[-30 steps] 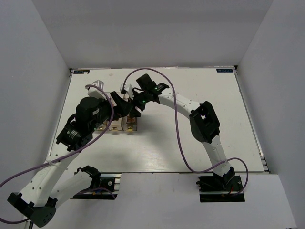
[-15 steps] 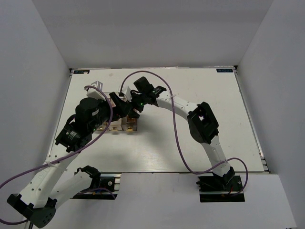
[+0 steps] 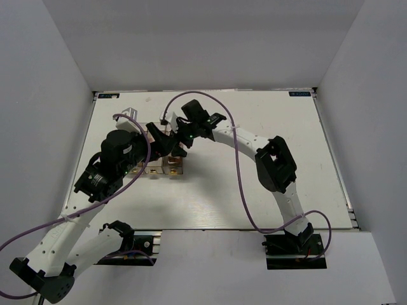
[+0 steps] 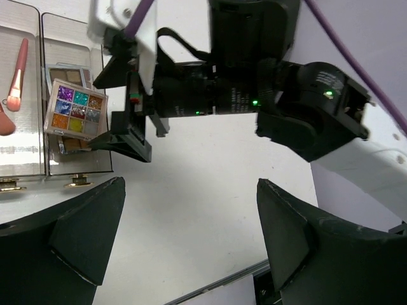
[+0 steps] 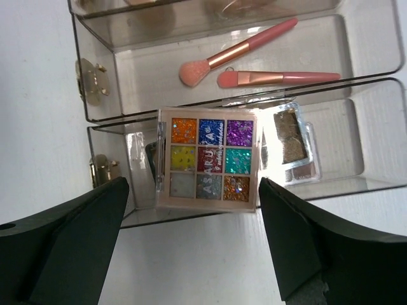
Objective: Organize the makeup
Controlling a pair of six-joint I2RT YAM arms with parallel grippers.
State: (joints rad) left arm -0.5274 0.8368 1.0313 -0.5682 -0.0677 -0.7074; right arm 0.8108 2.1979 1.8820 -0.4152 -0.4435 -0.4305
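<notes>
1. Right gripper (image 5: 193,190) hangs directly over the multicolour palette (image 5: 208,157). Its jaws are spread wider than the palette, it grips nothing, and we see no contact.
2. We find that palette at one end of the nearest compartment of the clear organizer (image 5: 343,86), with brown-toned palettes right beside and partly under it in the same compartment. Its lower edge seems to overlap the outer wall, so we judge it propped rather than flat, though we cannot be sure.
3. Two pink sticks (image 5: 280,78) lie in the middle compartment, close together but apart. The far compartment is cut off, so we cannot tell what it holds.
4. We judge the sorting well along, since every item we can see is inside the organizer. What may be left is settling the multicolour palette flat. In the top view the arms cover the organizer, so we cannot count more.
5. Left gripper (image 4: 191,216) hovers high over the organizer, its jaws wide apart and empty.
</notes>
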